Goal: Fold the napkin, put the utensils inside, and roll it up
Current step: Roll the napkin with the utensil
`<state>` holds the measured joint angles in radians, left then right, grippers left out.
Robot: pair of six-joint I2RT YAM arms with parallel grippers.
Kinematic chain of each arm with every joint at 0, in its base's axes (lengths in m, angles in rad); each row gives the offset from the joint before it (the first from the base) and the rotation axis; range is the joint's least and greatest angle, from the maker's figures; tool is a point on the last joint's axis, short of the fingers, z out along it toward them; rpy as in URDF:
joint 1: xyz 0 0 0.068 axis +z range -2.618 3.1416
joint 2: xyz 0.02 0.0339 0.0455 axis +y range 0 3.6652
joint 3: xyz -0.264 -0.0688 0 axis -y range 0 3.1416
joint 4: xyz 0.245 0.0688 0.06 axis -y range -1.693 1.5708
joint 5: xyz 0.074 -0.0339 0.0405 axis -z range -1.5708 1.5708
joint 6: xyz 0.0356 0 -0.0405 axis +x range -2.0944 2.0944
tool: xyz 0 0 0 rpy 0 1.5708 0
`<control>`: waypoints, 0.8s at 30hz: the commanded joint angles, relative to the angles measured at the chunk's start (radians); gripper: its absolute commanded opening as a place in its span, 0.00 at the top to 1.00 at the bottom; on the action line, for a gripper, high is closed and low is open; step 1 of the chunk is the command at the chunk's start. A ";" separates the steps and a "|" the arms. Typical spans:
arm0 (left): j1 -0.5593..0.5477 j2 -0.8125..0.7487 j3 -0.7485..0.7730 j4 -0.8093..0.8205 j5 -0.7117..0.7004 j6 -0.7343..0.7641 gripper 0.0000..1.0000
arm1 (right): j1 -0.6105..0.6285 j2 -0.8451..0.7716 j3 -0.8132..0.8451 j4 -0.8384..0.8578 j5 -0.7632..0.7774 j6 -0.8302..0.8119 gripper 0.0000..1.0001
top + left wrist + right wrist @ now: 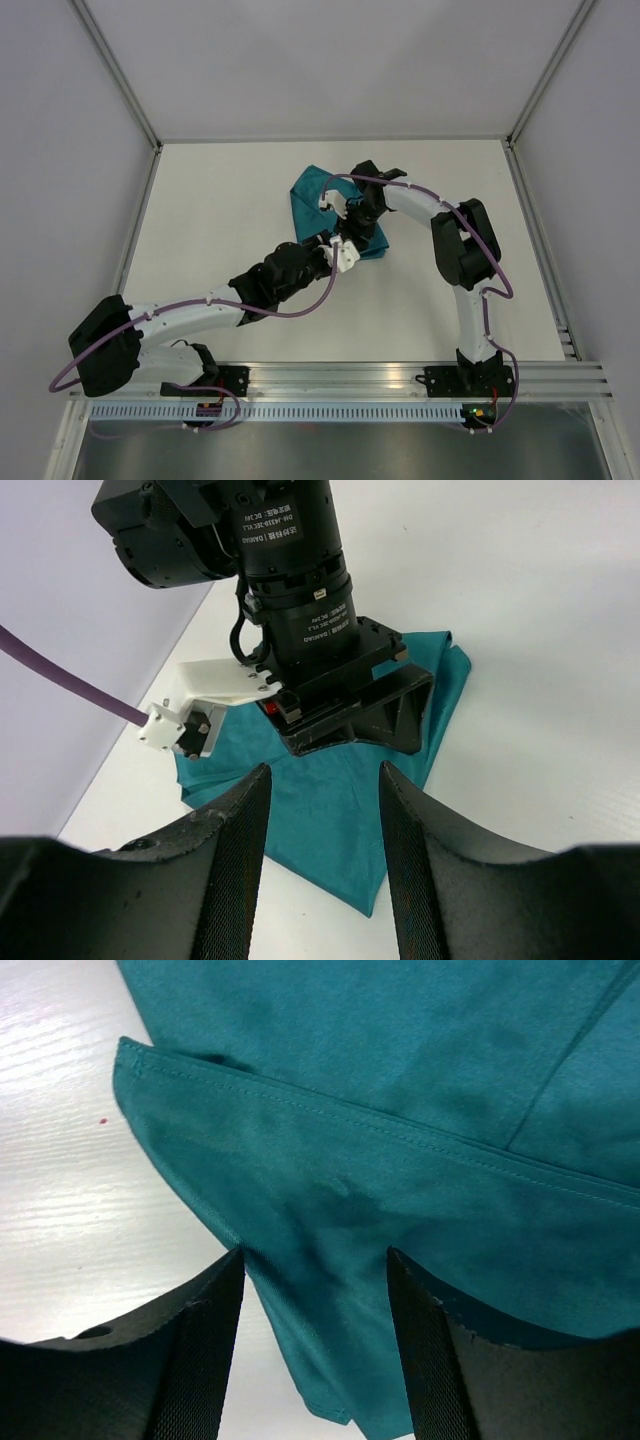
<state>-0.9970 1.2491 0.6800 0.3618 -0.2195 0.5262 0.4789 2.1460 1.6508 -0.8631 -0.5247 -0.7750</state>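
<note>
The teal napkin (310, 190) lies crumpled and partly folded on the white table, back of centre. My right gripper (352, 215) is down at its edge. In the right wrist view the right gripper (315, 1260) is open, with a hemmed fold of the napkin (400, 1060) lying between its fingers. My left gripper (345, 252) is above the napkin's near corner. In the left wrist view the left gripper (322, 775) is open and empty well above the napkin (330, 820), facing the right arm's wrist (300, 600). No utensils are in view.
The white table (220, 220) is walled by grey panels with metal rails at the left, right and back. The two arms cross close together over the napkin. A purple cable (70, 680) runs along the right arm.
</note>
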 commanded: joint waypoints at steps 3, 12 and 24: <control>0.000 -0.007 -0.020 0.054 0.008 -0.095 0.48 | 0.009 0.001 0.067 0.096 0.094 0.095 0.35; 0.000 0.119 0.027 -0.023 0.042 -0.094 0.49 | 0.009 0.075 0.190 0.112 0.167 0.180 0.34; 0.015 0.069 -0.026 0.054 0.058 -0.118 0.51 | 0.004 0.008 0.109 -0.039 0.049 -0.015 0.27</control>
<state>-0.9894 1.3693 0.6659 0.3477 -0.1898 0.4618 0.4862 2.2116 1.7824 -0.8173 -0.4244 -0.6918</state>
